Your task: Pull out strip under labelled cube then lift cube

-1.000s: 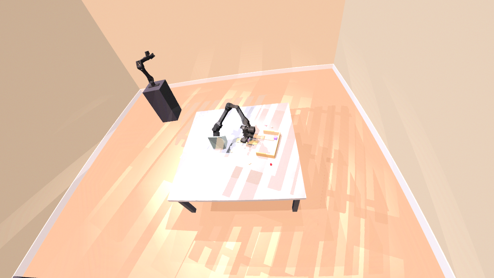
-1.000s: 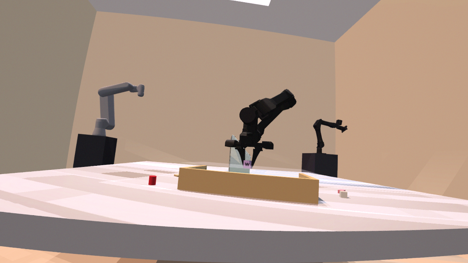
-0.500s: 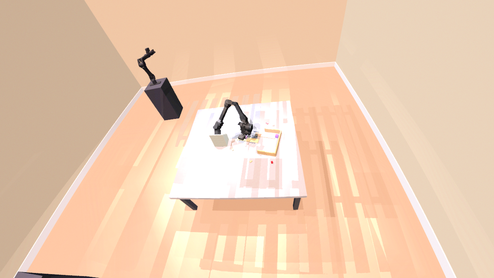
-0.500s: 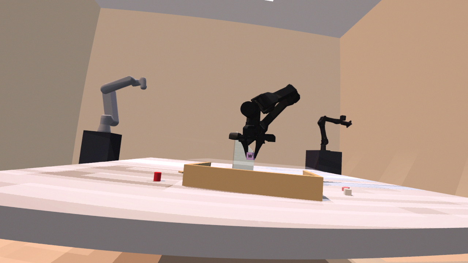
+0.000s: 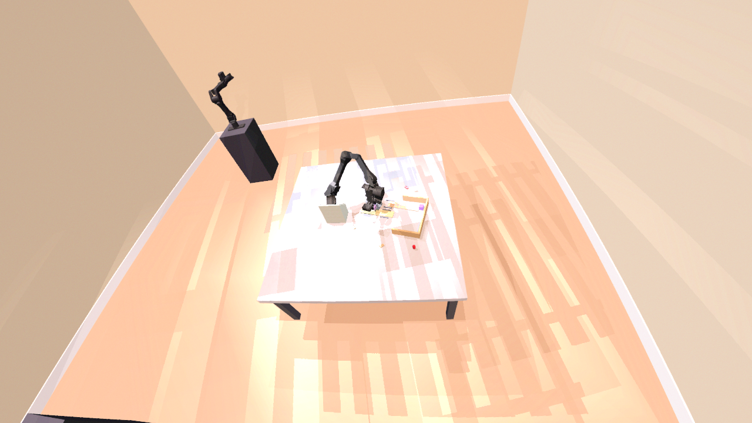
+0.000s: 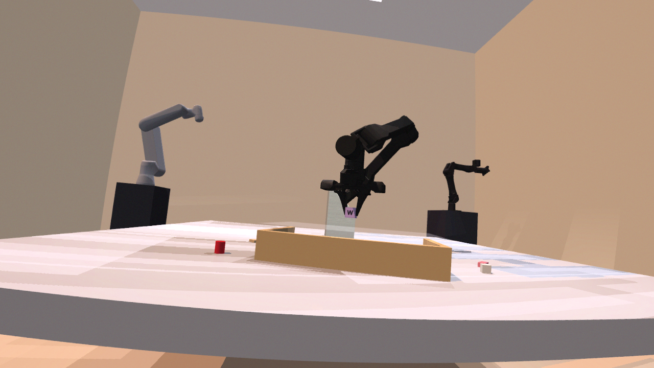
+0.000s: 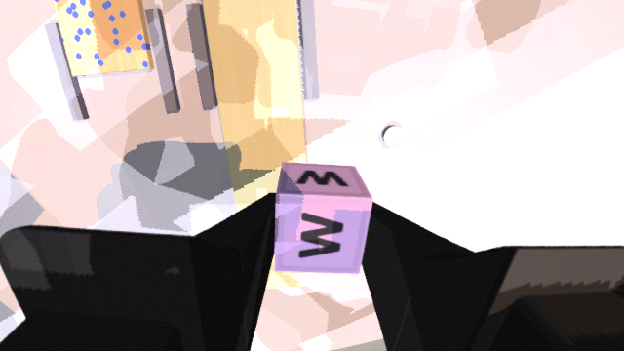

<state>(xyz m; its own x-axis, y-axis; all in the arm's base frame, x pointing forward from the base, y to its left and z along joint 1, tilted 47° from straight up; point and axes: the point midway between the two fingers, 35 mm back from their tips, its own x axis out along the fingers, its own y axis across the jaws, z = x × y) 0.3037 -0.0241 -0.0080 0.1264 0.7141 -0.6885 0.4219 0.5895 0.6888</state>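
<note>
- The gripper (image 7: 319, 229) is closed about a third of the way down its range and has the purple cube (image 7: 319, 219) marked "W" pinched between its two black fingers; the jaws press on the cube's two side faces, with the lettered faces turned toward the wrist camera.
- In the side view the cube (image 6: 350, 212) hangs at the fingertips above the wooden tray (image 6: 352, 254), touching nothing below it. In my judgement the lift is under way and the step in hand is holding it up.
- The plain yellow strip (image 7: 258, 88) lies on the table (image 7: 487, 171) below and beyond the cube, between dark rails (image 7: 199, 56). The blue-dotted strip (image 7: 104, 34) sits apart at the upper left. You do not need to touch either now.
- Keep your squeeze steady. The cube sits near the fingertips, so any slackening probably drops it.
- Raise straight up, slowly. Avoid wrist rolls or sideways swings; a smooth-sided cube could pivot between flat pads.
- Mind the grey panel (image 6: 339, 214) standing just behind the gripper in the side view. I cannot tell how near it is in depth, so do not drift backward.
- Stop once the cube is well above the tray rim and hold still.
</note>
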